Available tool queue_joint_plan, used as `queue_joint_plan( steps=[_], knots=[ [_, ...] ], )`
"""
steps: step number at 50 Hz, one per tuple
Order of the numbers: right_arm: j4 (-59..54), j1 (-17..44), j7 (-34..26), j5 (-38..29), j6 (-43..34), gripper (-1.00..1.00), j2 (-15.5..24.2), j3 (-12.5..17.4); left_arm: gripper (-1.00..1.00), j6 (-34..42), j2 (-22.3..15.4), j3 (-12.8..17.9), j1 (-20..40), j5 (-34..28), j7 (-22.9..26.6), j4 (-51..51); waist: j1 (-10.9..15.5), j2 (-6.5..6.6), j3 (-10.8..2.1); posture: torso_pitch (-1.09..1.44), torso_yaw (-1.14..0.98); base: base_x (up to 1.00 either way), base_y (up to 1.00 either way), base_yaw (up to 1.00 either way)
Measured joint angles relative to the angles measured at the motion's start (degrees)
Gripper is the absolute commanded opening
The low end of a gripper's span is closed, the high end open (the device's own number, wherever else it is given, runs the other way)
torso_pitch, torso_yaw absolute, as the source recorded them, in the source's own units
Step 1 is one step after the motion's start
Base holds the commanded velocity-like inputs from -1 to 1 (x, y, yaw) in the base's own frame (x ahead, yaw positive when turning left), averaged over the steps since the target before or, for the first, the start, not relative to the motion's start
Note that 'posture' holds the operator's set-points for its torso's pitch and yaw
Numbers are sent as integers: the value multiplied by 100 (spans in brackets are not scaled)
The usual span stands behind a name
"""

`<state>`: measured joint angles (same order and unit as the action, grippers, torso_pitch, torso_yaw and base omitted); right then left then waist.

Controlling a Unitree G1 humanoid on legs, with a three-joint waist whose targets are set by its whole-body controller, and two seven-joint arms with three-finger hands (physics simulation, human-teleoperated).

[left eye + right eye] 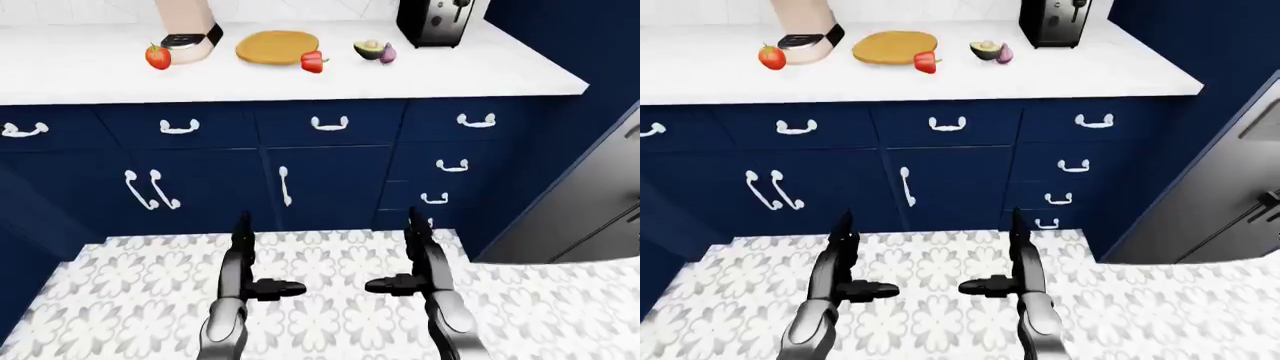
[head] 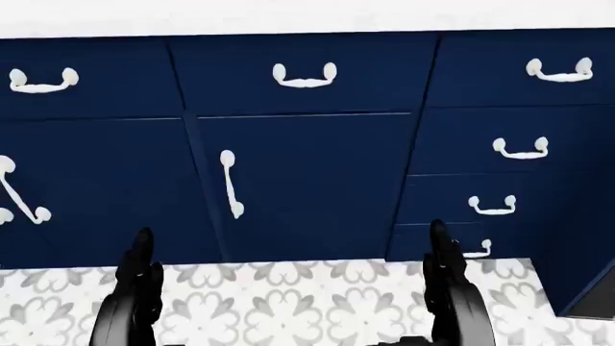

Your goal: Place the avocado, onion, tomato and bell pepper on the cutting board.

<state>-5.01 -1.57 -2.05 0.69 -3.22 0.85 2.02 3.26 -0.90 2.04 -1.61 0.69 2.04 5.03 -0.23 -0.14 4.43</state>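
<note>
Avocado (image 1: 368, 49), onion (image 1: 388, 53), tomato (image 1: 157, 57) and bell pepper (image 1: 313, 61) all lie on the white counter (image 1: 480, 71) near the top of the left-eye view, none of them on the cutting board (image 1: 277, 46); the round tan board sits between the tomato and the avocado, with the red pepper touching or just beside its lower right edge (the view is too small to say which); the halved avocado and the purple onion sit close together, just left of a black toaster (image 1: 436, 21); the tomato rests beside a pale appliance base (image 1: 190, 41) at the board's left; below the counter run navy cabinets (image 1: 330, 180) with white handles, and beneath them a floral tiled floor (image 1: 330, 262); the left hand (image 1: 262, 281) and right hand (image 1: 405, 279) hang low over the floor, well apart from the counter, fingers spread and grasping nothing, thumbs pointing towards each other
</note>
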Motion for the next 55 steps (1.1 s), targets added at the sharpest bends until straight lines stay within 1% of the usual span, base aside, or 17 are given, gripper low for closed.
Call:
queue_joint_plan(
  steps=[1,3,5,8,16,19,25,28,32,36,37,40,46,49,50,52,55],
  knots=[
    [241,-3,-13,7,-123,100,21,-17,100,115,-6,5,-27,21,2,-250,-10,-21,-37,0,0,0,0,0],
    [963,137,-48,38,-338,100,68,23,100,275,-5,24,126,77,-4,-819,46,-11,-284,0,0,0,0,0],
    [1405,232,-69,35,-428,100,57,21,100,379,-23,22,295,98,-22,-995,60,-56,-207,0,0,0,0,0],
    [1934,278,-109,40,-727,100,71,10,100,750,-69,12,437,68,-18,-1216,56,-49,-336,0,0,0,0,0],
    [2981,1233,-133,-72,-2186,100,291,212,100,2210,-343,224,1411,-73,71,-2242,47,-10,-376,0,0,3,0,0],
    [3371,1659,-125,-100,-2664,100,354,208,100,2733,-472,308,1828,-104,84,-2663,43,22,-274,0,0,31,0,0],
    [4327,2277,-68,-18,-3467,100,436,209,100,3316,-518,268,2291,-276,-3,-3529,61,-88,-259,0,0,35,0,0],
    [4548,2103,-29,37,-3539,100,428,264,100,3485,-464,171,2289,-302,22,-3513,4,34,-244,0,0,35,0,0],
    [4375,2025,67,20,-3707,100,438,327,100,3752,-536,219,2310,-319,65,-3567,-41,66,-203,0,0,35,0,0],
    [4403,2057,71,42,-3662,100,413,241,100,3730,-593,349,2325,-406,35,-3615,-14,353,-185,0,0,35,0,0],
    [4388,2025,53,55,-3624,100,382,185,100,3690,-613,383,2296,-430,24,-3577,36,316,-157,0,0,35,0,0],
    [4326,1937,-8,89,-3629,100,380,96,100,3742,-608,447,2183,-481,1,-3505,92,386,-160,0,0,35,0,0],
    [4489,2003,5,34,-3624,100,405,202,100,3741,-634,399,2292,-497,44,-3694,157,61,-218,0,0,35,0,0],
    [4515,2013,-23,40,-3567,100,422,194,100,3695,-634,428,2275,-503,53,-3703,197,-202,-269,0,0,35,0,0],
    [4497,2010,-26,33,-3553,100,449,220,100,3686,-597,410,2276,-510,49,-3685,159,-230,-263,0,0,34,0,0],
    [4431,1945,-10,1,-3614,100,461,296,100,3751,-550,300,2241,-493,68,-3612,67,-197,-122,0,0,36,0,0],
    [4398,1940,27,-54,-3732,100,468,338,100,3826,-553,239,2241,-457,117,-3579,-8,-227,-151,0,0,34,0,0]
  ],
)
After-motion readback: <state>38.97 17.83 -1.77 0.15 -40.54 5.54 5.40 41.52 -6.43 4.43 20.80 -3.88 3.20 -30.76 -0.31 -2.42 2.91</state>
